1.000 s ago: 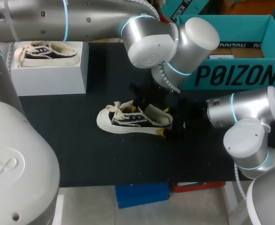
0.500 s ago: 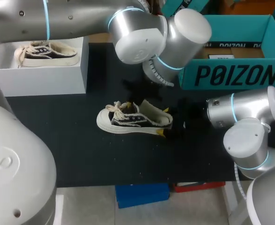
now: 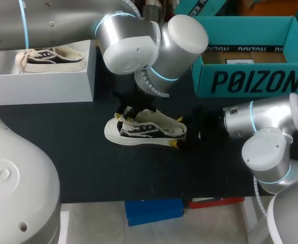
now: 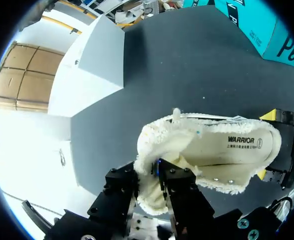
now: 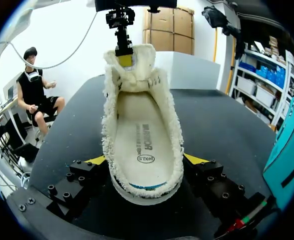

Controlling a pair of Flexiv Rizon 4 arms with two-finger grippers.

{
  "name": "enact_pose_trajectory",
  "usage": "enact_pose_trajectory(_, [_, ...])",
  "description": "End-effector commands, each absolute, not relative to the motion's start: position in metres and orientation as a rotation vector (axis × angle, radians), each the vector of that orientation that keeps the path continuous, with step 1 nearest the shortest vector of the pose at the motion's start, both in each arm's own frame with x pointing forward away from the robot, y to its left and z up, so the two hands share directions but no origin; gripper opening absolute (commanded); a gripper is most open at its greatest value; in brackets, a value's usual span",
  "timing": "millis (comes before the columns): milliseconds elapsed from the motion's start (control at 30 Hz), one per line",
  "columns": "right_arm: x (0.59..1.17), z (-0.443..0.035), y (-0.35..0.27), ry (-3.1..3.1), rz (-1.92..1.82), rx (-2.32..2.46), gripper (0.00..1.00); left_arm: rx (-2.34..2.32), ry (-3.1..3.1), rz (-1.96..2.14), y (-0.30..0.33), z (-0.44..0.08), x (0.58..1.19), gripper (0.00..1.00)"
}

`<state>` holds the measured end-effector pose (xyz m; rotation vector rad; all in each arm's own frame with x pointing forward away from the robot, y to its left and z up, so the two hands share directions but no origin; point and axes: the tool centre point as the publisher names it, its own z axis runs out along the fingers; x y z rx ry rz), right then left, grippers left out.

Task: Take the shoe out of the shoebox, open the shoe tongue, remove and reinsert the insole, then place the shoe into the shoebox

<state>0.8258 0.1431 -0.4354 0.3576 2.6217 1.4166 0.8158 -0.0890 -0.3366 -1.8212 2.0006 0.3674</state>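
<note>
A black low shoe with cream fleece lining lies on the black table, toe to the left. My right gripper has a yellow-tipped finger on each side of the heel and is shut on the shoe. In the right wrist view the heel sits between that gripper's fingers, and the printed insole lies flat inside. My left gripper is over the laces. In the left wrist view it pinches the fleece tongue. The tongue stands pulled up and toward the toe. The teal shoebox is at the back right.
A white box at the back left holds a second, matching shoe. My left arm's large wrist joints hang over the table's middle, above the shoe. Blue and red items show below the table's front edge.
My left arm has swung left from over the shoe's opening toward the toe, drawing the tongue up and forward. The right gripper and the shoe's heel have stayed in place.
</note>
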Motion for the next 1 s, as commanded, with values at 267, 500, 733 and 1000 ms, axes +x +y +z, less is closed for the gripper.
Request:
enact_pose_trajectory(267, [0.827,-0.437,0.144,2.622,1.414,0.363,0.0,-1.894,1.959,0.353,-0.048,-0.342,0.815,1.0])
enact_pose_trajectory(500, [0.827,-0.437,0.144,2.622,1.414,0.363,0.0,-1.956,1.964,0.37,-0.033,-0.364,0.819,1.0])
enact_pose_trajectory(733, [0.827,-0.437,0.144,2.622,1.414,0.363,0.0,-2.016,1.992,0.224,-0.028,-0.377,0.826,1.0])
enact_pose_trajectory(1000, [0.827,-0.437,0.144,2.622,1.414,0.363,0.0,-1.785,2.202,-0.034,-0.044,-0.347,0.822,1.0])
